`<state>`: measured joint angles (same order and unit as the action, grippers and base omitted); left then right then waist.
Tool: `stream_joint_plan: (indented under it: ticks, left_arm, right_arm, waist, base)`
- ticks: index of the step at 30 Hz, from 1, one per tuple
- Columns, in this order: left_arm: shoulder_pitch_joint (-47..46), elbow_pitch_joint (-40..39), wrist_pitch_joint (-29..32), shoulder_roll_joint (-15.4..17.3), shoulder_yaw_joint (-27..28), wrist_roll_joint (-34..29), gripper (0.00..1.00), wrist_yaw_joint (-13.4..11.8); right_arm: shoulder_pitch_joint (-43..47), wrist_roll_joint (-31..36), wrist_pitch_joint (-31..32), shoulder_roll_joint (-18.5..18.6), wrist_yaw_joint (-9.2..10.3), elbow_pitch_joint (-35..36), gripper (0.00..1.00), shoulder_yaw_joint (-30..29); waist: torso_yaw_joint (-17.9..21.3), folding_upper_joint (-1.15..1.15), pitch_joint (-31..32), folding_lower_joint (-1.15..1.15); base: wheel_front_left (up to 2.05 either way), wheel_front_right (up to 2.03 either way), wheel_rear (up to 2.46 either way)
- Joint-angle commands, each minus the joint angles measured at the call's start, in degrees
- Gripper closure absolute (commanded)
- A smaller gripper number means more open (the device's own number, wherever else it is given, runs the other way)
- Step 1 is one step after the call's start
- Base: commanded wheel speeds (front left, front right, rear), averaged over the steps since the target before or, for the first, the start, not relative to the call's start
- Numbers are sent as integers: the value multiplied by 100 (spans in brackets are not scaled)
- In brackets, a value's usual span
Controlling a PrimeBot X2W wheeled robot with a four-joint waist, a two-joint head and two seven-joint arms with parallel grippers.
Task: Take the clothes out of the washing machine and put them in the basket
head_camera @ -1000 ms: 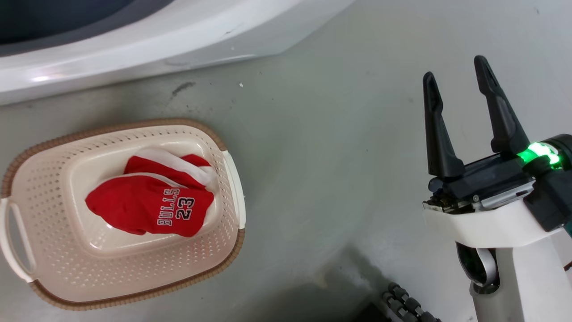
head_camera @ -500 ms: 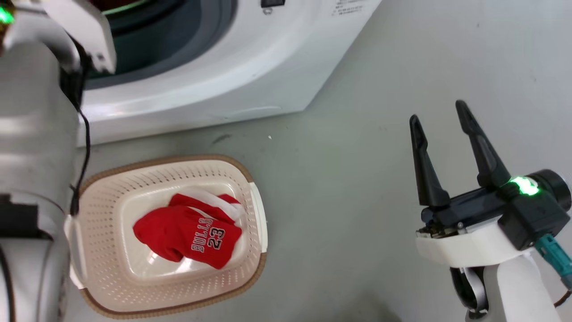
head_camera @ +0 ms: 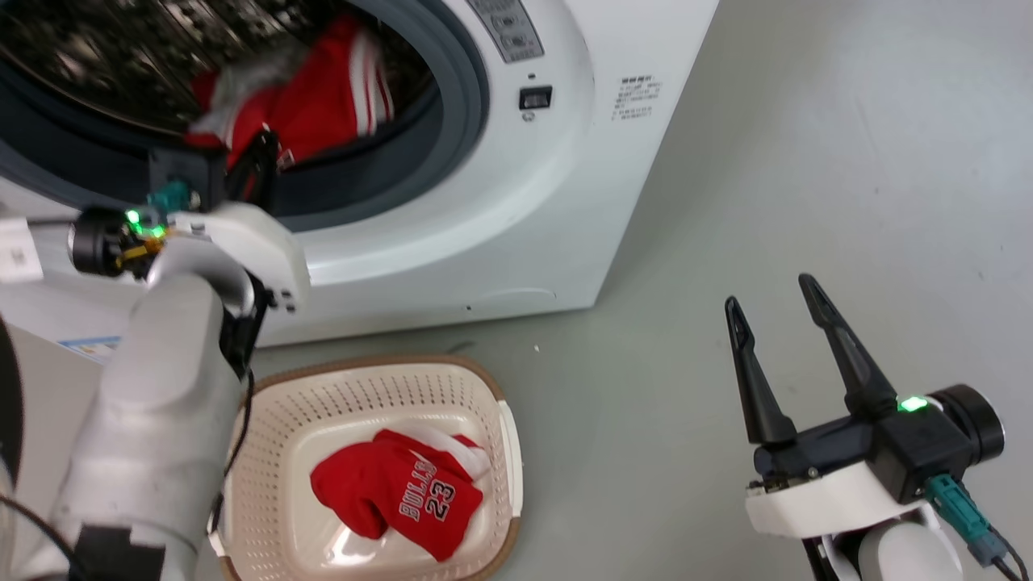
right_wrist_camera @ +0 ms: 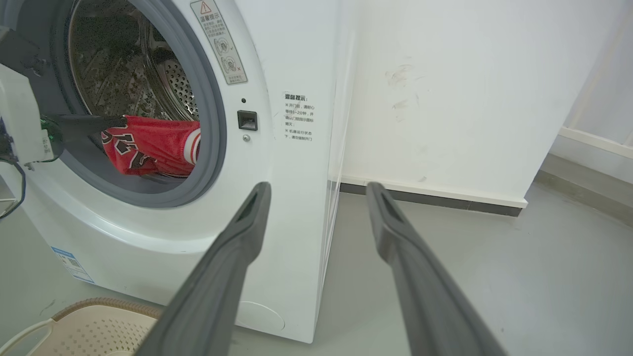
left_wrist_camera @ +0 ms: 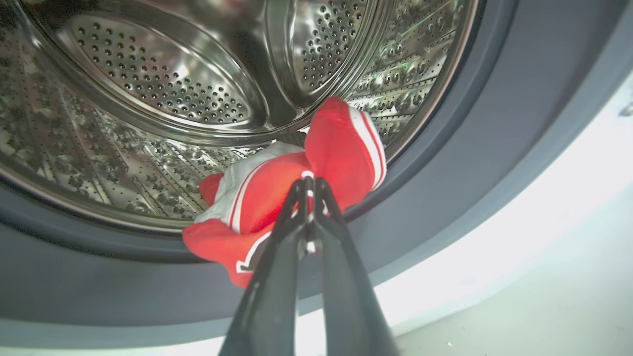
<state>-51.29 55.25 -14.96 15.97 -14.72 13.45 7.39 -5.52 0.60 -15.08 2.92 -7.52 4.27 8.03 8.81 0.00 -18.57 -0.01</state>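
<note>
My left claw [left_wrist_camera: 308,197] grips the red garment [left_wrist_camera: 341,143] at the drum's [left_wrist_camera: 163,89] 5 o'clock. I'd lift it over the seal [left_wrist_camera: 445,163], then withdraw.

Grey floor [head_camera: 847,161] all around here, smooth and faintly glossy, with a soft sheen of light on it and one small white speck [head_camera: 537,349] lying on it. Behind stands a plain white wall [right_wrist_camera: 470,59] with a few faint grey scuff marks [right_wrist_camera: 399,76] smudged high up. Along its foot runs a white skirting board [right_wrist_camera: 445,190] with a dark strip beneath — and at the far right a second pale ledge [right_wrist_camera: 593,141] angles away.
</note>
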Motion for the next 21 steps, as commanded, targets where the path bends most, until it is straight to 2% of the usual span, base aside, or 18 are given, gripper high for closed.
stream_joint_plan:
  ticks: [1, 11, 21]
  left_arm:
    - [282, -220, -30, -12, 32, 59, 100, -2]
    - [1869, -1829, -2, -120, -48, 145, 100, -135]
    - [3239, -3743, 569, 46, -209, 177, 100, -414]
  right_arm:
    - [118, 51, -12, -8, 5, -23, 0, -16]
    - [504, 106, -12, -8, 6, -154, 0, 10]
    - [804, 108, -12, -9, 6, -237, 0, 1]
  waist:
    - [-151, 0, 357, 1]
    - [-286, 0, 977, 1]
    - [-426, 0, 1412, 1]
  base:
    - [0, 0, 0]
    - [0, 0, 0]
    - [0, 0, 0]
